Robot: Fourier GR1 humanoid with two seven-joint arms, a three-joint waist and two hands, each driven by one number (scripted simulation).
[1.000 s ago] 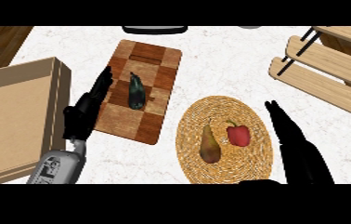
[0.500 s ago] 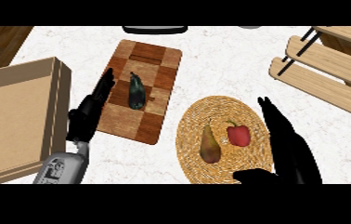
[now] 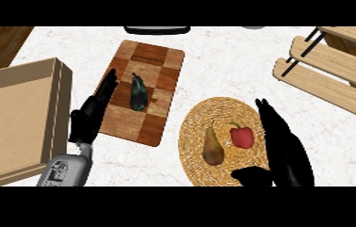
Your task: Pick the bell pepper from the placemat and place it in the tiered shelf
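A red bell pepper (image 3: 242,136) lies on a round woven placemat (image 3: 208,113), with a brownish pear (image 3: 213,147) to its left. My right hand (image 3: 284,146) is open just right of the pepper, fingers stretched up along the mat's right edge and thumb below the pepper; it does not touch the pepper. The wooden tiered shelf (image 3: 321,63) stands at the upper right. My left hand (image 3: 94,110) rests open at the left edge of the cutting board.
A checkered wooden cutting board (image 3: 149,70) holds a dark eggplant (image 3: 138,93). A cardboard box (image 3: 28,117) fills the left side. A dark object (image 3: 157,30) sits at the counter's far edge.
My right hand has moved up and left, closer to the pepper. The left hand has moved slightly right.
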